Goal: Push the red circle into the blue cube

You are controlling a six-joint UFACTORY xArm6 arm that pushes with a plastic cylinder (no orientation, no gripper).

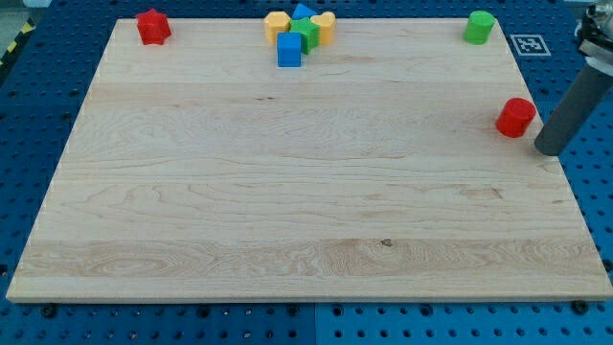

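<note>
1 red circle (515,117) sits just left of my tip (550,150); blue cube (289,50) far off.

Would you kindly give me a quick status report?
My tip just right of red circle, not touching. Blue cube at front of top cluster. Path between clear.

Bright, even light; sharp focus, faint shadows.
</note>
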